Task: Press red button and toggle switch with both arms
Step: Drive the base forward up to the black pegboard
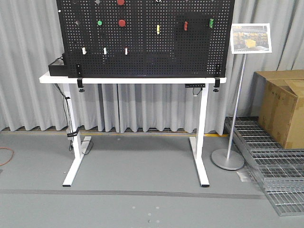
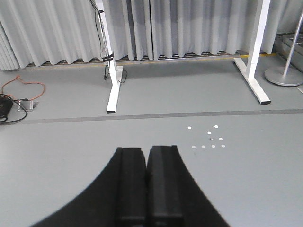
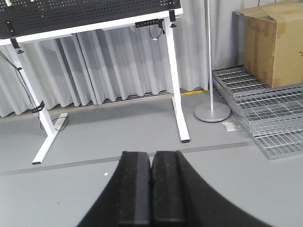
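A black pegboard (image 1: 142, 52) stands on a white table (image 1: 61, 79). A red button (image 1: 122, 23) sits on its upper left part; a second red disc (image 1: 120, 2) is cut by the top edge. I cannot make out the toggle switch with its black pointer knob on the board. Neither gripper shows in the front view. My left gripper (image 2: 147, 149) is shut and empty, low over the grey floor, facing the table legs (image 2: 112, 90). My right gripper (image 3: 151, 153) is shut and empty, also over the floor, far from the board (image 3: 85, 12).
The board also carries a green button (image 1: 99, 22), a yellow lever (image 1: 158, 29) and white rocker switches (image 1: 105, 51). A sign stand (image 1: 228, 159), a cardboard box (image 1: 285, 109) and metal grates (image 1: 278, 164) stand to the right. Cables (image 2: 19, 92) lie on the floor at the left.
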You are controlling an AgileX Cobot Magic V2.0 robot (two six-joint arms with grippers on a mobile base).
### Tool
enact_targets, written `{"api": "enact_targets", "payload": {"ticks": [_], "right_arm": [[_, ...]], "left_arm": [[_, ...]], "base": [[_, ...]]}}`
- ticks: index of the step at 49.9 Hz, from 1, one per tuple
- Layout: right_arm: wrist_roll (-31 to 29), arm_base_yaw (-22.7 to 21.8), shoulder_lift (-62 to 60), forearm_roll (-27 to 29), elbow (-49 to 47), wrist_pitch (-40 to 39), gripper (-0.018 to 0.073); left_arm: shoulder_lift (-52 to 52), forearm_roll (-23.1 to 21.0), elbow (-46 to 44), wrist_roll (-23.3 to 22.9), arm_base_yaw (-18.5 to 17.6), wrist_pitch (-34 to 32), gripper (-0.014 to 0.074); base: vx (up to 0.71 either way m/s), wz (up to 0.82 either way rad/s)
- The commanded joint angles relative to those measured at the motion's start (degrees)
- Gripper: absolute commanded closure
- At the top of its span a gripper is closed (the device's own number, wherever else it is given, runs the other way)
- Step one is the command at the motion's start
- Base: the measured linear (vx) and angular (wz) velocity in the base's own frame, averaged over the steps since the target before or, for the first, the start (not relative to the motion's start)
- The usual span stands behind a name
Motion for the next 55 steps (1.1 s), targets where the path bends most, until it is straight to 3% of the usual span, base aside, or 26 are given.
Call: {"api": "enact_targets", "payload": {"ticks": [1,55], "right_arm": [[-0.1,-0.4,-0.9,-0.2,0.6,-4.8,0.0559],[-0.1,-0.4,-0.9,-0.2,0.6,-4.8,0.0559]], "left_arm": [[-0.2,-0.5,1.5,-0.2,0.0,-4.4,0.0594],[-0.2,-0.5,1.5,-0.2,0.0,-4.4,0.0594]], "base": [[0.00,0.00],[0.05,-0.01]]}}
